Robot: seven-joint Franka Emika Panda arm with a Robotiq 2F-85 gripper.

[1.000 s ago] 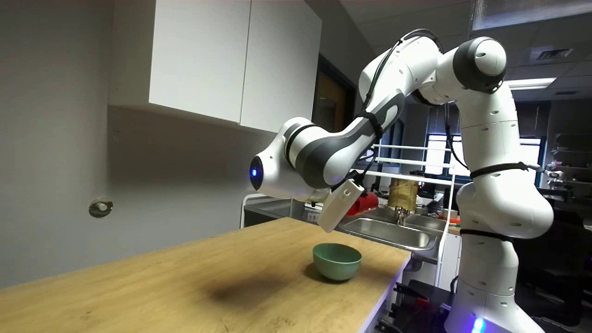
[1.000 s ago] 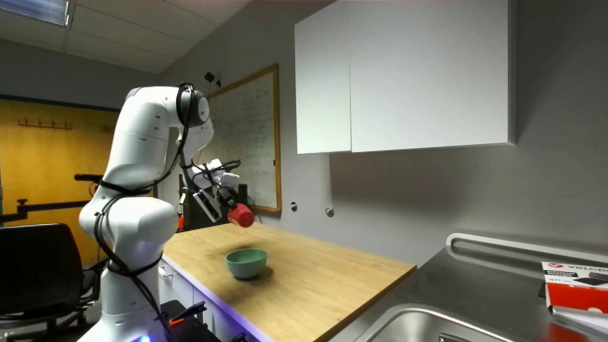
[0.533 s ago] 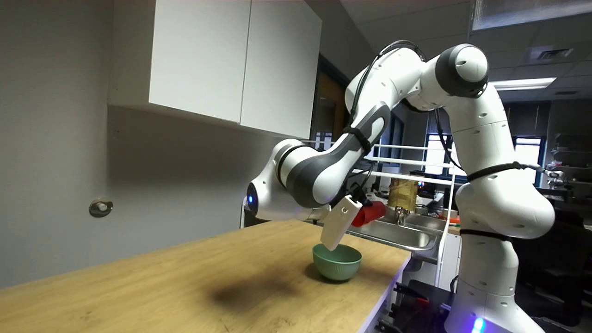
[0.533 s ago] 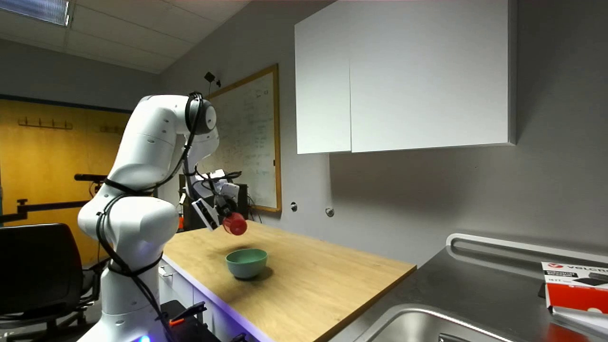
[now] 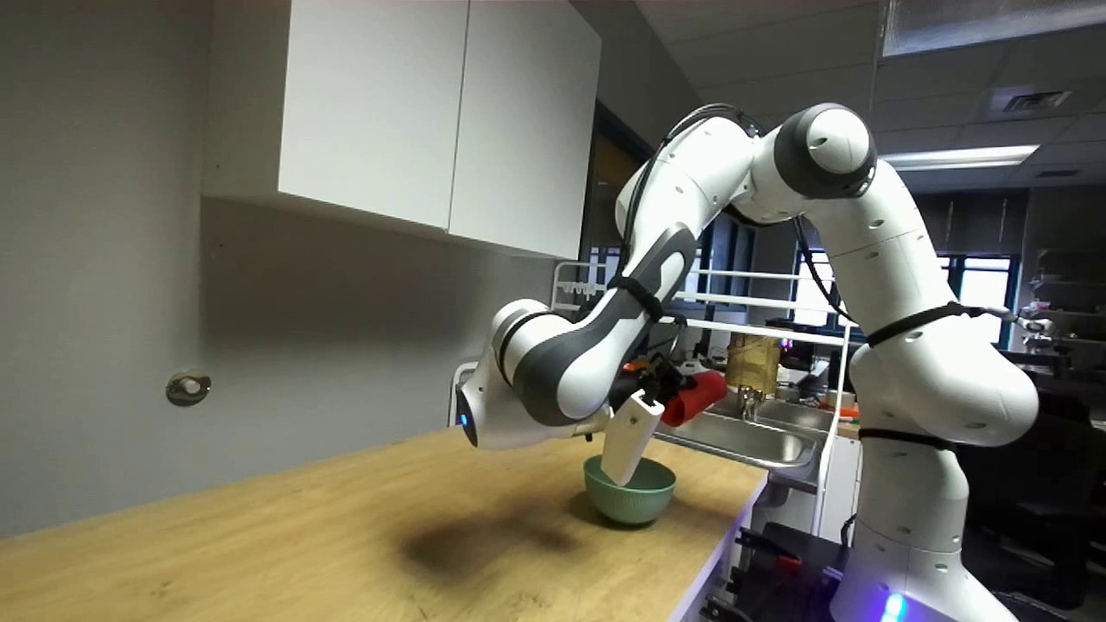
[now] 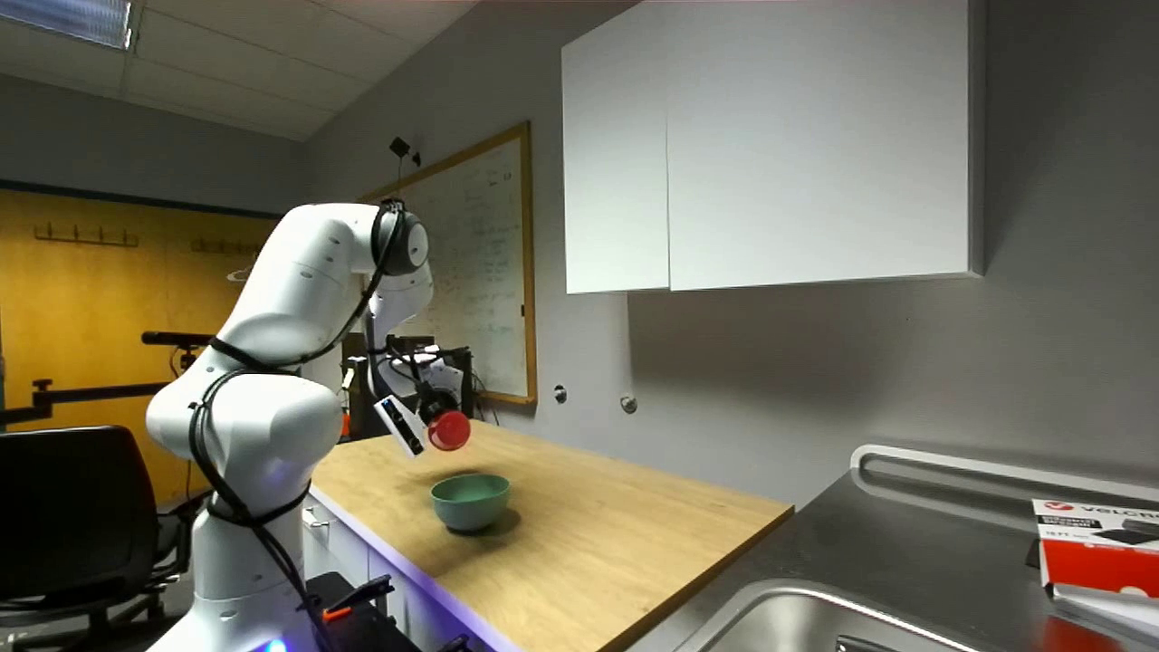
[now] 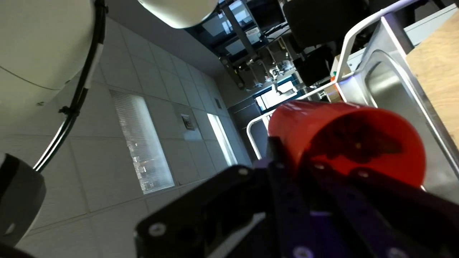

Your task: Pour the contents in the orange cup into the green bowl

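Dim overall, bright rectangular white ceiling lights [image 7: 221, 139]; soft shadow [image 5: 488, 540] across the flat, pale wooden worktop [image 5: 302, 553]; jointed, black, metal-looking hand [image 7: 296, 161] blurred in the wrist view.

White arm [image 5: 881, 233], bent at the elbow [image 5: 823, 151] — forearm [image 5: 652, 272] sloping down, gripper [image 7: 294, 157] tilted, fingers [image 7: 280, 161] pinched close

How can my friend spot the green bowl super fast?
Find the white robot arm, then the wooden table beside it. On that table stands the round green bowl. It is wider than the red cup, which the robot arm holds up in the air.
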